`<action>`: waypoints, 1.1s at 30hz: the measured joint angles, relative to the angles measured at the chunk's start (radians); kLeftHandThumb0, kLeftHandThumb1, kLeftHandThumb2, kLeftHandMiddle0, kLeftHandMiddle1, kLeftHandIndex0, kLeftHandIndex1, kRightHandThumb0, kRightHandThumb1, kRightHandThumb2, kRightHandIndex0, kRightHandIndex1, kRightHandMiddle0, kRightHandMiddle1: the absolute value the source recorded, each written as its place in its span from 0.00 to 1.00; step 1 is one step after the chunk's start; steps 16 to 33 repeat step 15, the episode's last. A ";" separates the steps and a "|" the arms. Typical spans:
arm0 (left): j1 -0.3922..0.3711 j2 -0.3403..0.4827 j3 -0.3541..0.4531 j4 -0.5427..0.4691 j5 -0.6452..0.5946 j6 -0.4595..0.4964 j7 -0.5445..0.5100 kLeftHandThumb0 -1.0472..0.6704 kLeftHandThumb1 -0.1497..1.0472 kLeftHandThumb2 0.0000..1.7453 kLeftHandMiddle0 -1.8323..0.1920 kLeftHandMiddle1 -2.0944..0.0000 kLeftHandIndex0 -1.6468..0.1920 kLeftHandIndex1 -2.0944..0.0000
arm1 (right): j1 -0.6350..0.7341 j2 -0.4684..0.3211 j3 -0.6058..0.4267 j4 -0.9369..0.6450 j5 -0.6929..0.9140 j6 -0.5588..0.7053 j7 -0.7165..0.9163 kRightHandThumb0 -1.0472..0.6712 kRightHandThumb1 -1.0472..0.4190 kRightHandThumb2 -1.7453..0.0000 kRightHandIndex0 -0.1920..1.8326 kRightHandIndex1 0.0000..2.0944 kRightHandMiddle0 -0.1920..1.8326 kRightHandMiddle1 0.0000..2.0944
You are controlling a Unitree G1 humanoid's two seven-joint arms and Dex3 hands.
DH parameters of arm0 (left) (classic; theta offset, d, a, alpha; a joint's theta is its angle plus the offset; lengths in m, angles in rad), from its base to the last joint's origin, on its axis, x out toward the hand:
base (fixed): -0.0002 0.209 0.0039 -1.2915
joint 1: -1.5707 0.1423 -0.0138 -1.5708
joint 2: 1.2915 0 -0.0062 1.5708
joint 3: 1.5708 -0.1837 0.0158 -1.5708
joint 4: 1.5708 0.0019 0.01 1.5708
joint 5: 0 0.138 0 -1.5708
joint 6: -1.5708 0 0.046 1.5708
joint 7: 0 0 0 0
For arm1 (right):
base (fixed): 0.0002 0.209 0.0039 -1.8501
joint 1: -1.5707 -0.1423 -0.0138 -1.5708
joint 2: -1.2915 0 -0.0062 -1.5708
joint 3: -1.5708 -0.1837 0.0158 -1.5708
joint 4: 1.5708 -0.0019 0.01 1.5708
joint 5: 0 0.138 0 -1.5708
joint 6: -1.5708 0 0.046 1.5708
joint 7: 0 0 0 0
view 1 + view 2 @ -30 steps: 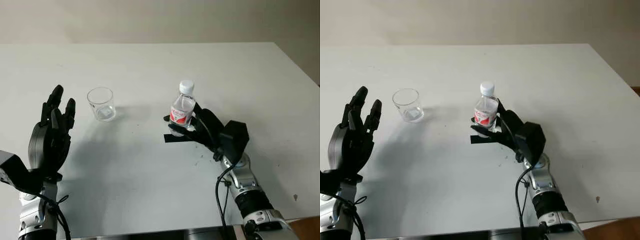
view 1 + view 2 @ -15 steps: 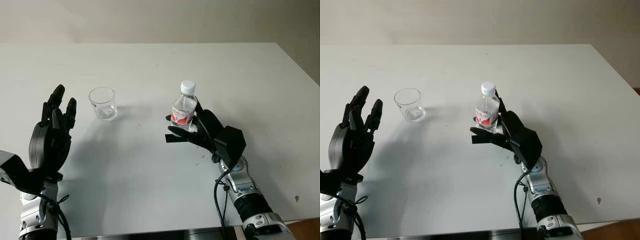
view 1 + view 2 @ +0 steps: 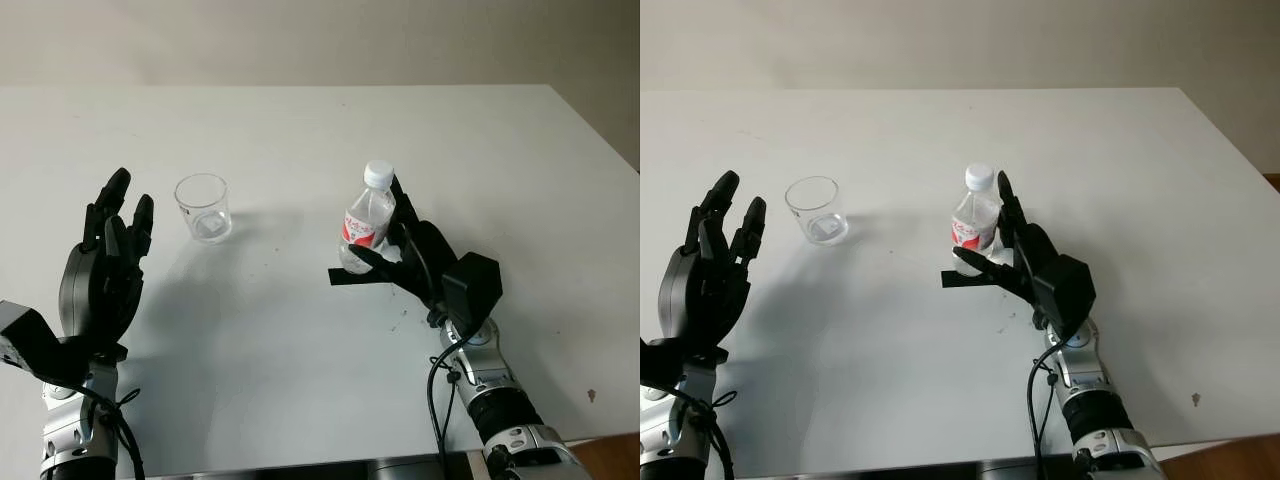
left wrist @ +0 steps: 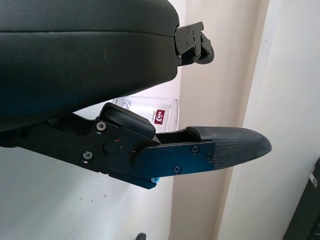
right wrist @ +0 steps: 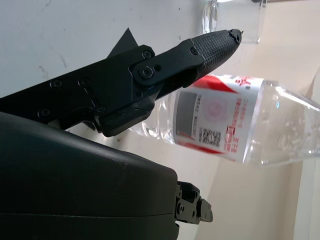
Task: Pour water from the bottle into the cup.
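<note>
Clear plastic bottle (image 3: pixel 367 222) tilted on the white surface (image 3: pixel 300 340), within our right robot hand (image 3: pixel 405 252), whether gripped we cannot tell | cup (image 3: pixel 203 207) well to the left, nearer our open left robot hand (image 3: pixel 105 262) | right wrist view: finger (image 5: pixel 200 52) crosses the bottle's label | left wrist view: cup beyond the finger (image 4: pixel 227 147).

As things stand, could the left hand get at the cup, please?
Probably yes: the left hand is open beside the cup, with only bare table between them.
</note>
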 measured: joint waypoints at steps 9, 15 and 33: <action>-0.009 0.000 0.002 0.014 0.000 -0.001 -0.006 0.12 1.00 0.30 0.87 1.00 1.00 0.76 | 0.026 -0.005 -0.026 -0.043 0.012 -0.005 0.004 0.10 0.06 0.97 0.00 0.00 0.00 0.00; -0.019 0.002 0.002 0.037 0.000 -0.023 -0.020 0.12 1.00 0.32 0.88 1.00 1.00 0.77 | 0.078 -0.006 -0.015 -0.141 0.005 -0.004 0.016 0.10 0.07 0.97 0.00 0.00 0.00 0.00; -0.019 0.002 0.002 0.037 0.000 -0.023 -0.020 0.12 1.00 0.32 0.88 1.00 1.00 0.77 | 0.078 -0.006 -0.015 -0.141 0.005 -0.004 0.016 0.10 0.07 0.97 0.00 0.00 0.00 0.00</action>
